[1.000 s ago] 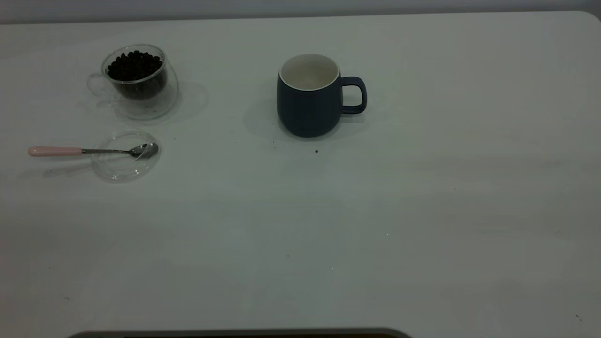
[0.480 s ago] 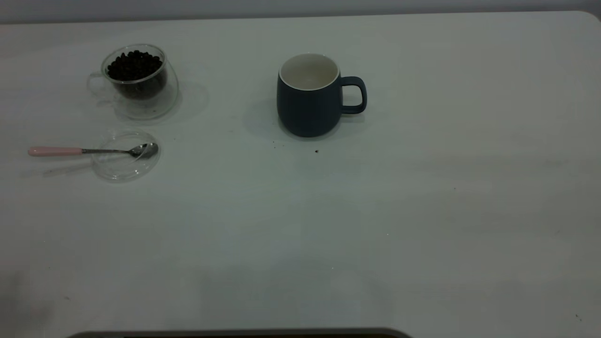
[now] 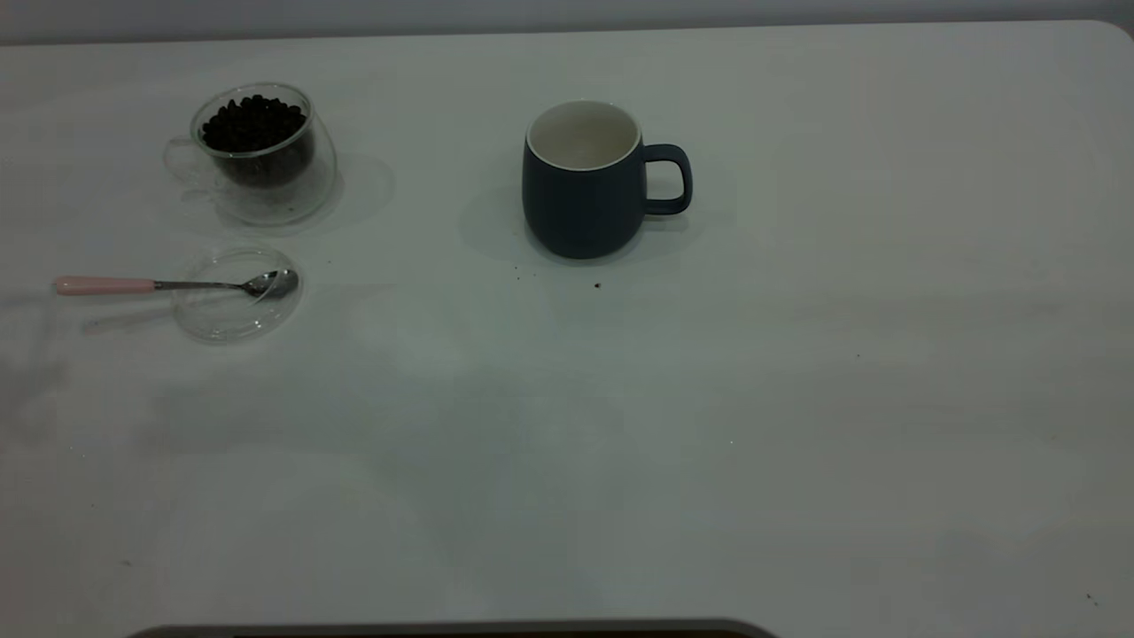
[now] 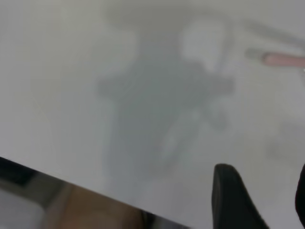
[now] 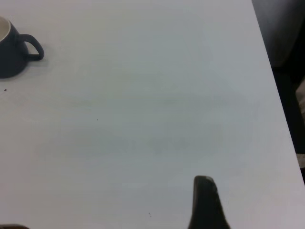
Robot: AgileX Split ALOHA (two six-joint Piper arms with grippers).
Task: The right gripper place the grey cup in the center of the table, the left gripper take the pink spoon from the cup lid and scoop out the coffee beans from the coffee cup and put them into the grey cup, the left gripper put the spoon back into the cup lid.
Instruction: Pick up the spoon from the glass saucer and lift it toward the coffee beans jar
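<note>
The grey cup [image 3: 585,182] stands upright near the middle of the table [image 3: 709,425], handle to the right, its white inside empty; it also shows in the right wrist view [image 5: 12,50]. The coffee cup [image 3: 257,155] holding the coffee beans [image 3: 254,124] stands at the far left. In front of it the pink spoon [image 3: 159,285] lies with its bowl in the cup lid [image 3: 235,294] and its handle sticking out left. No gripper shows in the exterior view. My left gripper [image 4: 264,191] is open above bare table, with the spoon's pink handle [image 4: 283,59] ahead. My right gripper [image 5: 248,200] is far right of the grey cup; one finger [image 5: 205,202] shows.
A few dark specks [image 3: 597,285] lie just in front of the grey cup. The table's edge [image 4: 71,181] runs close under the left gripper. The table's right edge [image 5: 281,119] is near the right gripper.
The cups, lid and spoon have not moved. An arm's shadow has moved up the left side of the table towards the spoon handle.
</note>
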